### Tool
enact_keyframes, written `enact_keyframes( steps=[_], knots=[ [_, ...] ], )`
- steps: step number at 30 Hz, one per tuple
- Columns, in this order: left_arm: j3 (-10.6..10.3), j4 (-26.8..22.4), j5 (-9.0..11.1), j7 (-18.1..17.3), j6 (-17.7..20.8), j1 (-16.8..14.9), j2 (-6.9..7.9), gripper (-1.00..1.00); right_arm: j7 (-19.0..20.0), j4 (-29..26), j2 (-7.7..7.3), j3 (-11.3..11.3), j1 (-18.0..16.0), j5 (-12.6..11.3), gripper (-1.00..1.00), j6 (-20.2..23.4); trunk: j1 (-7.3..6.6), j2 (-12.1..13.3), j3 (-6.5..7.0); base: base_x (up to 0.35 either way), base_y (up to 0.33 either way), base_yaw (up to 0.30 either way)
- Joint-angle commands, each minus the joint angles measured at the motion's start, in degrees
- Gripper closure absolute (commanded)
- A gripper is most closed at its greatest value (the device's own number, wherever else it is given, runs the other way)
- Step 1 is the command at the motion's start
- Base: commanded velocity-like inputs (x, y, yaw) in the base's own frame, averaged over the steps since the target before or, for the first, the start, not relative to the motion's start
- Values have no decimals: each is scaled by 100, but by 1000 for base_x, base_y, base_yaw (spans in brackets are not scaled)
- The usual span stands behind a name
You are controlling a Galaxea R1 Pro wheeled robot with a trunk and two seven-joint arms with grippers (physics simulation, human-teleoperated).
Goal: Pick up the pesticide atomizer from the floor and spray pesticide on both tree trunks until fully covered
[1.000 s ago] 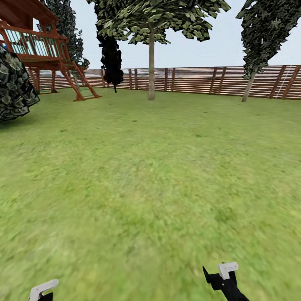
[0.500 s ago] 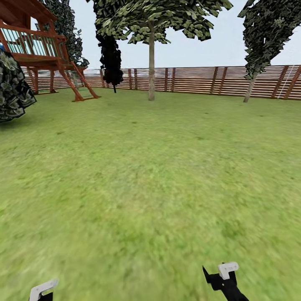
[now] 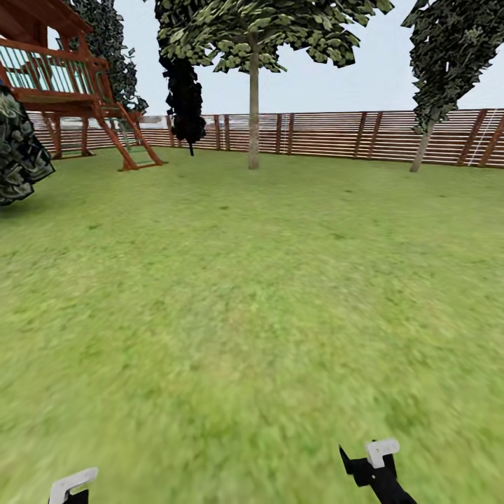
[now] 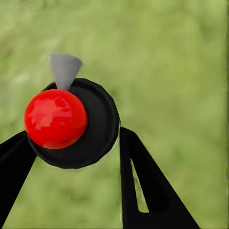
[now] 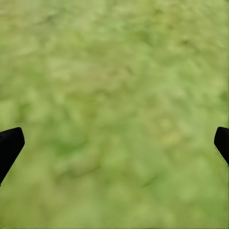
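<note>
- The left gripper [image 4: 76,143] gripped the atomizer [image 4: 71,121]; jolts while driving could have loosened it.
- The right gripper [image 5: 114,143] hung open above the lawn [image 3: 252,280].
- The tree [image 3: 253,98] stood far off; spraying now would have missed.

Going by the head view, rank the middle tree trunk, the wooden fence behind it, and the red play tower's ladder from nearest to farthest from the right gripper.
1. Middle tree trunk, straight ahead, nearest the right gripper.
2. Play tower's ladder, far left on the lawn, next.
3. Wooden fence, across the back, farthest.
</note>
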Motion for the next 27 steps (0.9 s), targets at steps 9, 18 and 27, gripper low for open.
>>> enact_keyframes(
  steps=[9, 18, 27],
  knots=[
    [31, 8, -61, 12, -24, -6, -1, 100, 29, 4, -1, -51, -3, 30, -100, -16, 2, -2, -5, 341, 0, 0],
    [31, 8, -61, 12, -24, -6, -1, 100, 29, 4, -1, -51, -3, 33, -100, -19, 2, -2, -5, 341, 0, 0],
    [31, 8, -61, 12, -24, -6, -1, 100, 29, -3, -1, -51, -3, 33, -100, -17, 2, -2, -5, 341, 0, 0]
  ],
)
